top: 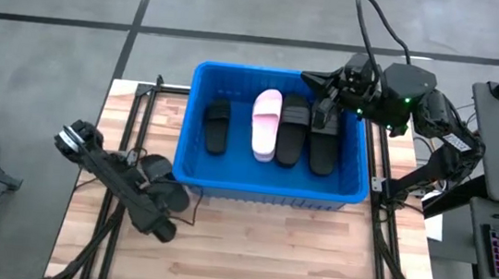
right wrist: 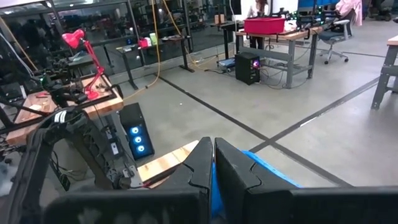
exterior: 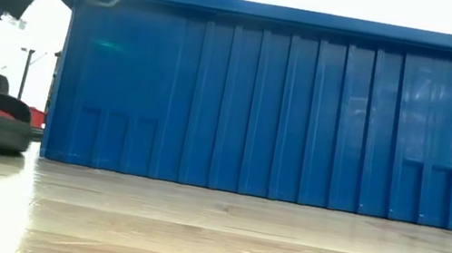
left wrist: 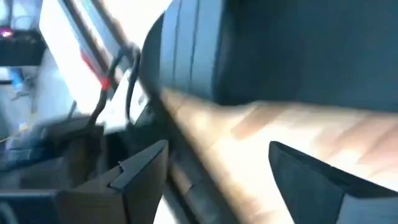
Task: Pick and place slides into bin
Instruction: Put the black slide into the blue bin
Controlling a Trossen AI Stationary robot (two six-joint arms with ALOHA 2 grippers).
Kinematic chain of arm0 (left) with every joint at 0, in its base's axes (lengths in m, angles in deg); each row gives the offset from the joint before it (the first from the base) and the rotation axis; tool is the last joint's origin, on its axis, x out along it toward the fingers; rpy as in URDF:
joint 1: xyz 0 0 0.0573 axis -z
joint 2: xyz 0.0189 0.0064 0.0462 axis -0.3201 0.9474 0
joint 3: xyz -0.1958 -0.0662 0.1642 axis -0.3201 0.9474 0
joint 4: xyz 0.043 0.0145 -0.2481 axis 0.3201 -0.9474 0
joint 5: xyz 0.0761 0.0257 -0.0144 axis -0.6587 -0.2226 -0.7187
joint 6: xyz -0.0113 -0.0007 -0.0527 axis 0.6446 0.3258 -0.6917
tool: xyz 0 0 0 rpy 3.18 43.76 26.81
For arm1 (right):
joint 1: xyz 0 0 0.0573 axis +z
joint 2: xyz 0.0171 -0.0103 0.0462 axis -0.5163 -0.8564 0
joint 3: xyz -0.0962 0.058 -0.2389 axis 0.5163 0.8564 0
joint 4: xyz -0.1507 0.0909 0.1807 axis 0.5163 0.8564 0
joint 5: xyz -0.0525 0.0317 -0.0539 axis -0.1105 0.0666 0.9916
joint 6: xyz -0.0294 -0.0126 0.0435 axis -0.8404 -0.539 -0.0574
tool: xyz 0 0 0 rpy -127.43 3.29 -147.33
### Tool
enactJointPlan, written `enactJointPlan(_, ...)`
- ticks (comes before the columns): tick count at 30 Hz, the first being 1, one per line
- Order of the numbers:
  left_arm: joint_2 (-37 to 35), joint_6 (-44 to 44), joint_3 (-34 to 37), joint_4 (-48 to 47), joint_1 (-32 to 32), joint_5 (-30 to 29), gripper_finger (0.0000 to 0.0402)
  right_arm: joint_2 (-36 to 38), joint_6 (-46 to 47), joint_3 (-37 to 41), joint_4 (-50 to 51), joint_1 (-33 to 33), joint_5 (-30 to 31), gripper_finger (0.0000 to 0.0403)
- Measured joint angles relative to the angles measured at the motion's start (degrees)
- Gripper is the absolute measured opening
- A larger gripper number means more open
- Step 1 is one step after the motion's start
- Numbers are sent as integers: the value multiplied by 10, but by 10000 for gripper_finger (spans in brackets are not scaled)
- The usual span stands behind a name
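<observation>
From above, four slides [top: 278, 127], one pink, lie inside the bin [top: 192, 176]; a fifth [top: 154, 178] rests outside under the left gripper [top: 154, 183], fingers spread. The right gripper [right wrist: 210, 163], clenched empty, hangs over the bin's far right; the low view shows only the bin's outer wall and the outside slide.

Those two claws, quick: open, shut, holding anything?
Left gripper: open, holding nothing, low over the table beside a black slide.
Right gripper: shut, empty, above the bin.

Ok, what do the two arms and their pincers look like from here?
Both arms are dark, near-black jointed links. The right arm carries a looping black cable and small green lights. The left pincer and right pincer have flat, dark, angular fingers.
</observation>
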Motion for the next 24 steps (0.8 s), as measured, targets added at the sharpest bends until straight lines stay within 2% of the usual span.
enactJointPlan(3,1,0,17,3,2,19,235,0,0,0,1,0,0,9)
enactJointPlan(8,0,0,39,-1,3,26,179,0,2,0,1,0,0,9)
enactJointPlan(12,-1,0,44,-2,1,21,149,0,2,0,1,0,-1,9)
enactJointPlan(18,-4,15,17,-1,2,1,138,0,2,0,0,0,-1,9)
enactJointPlan(24,-14,46,-16,-2,0,-3,148,0,3,0,-1,0,0,9)
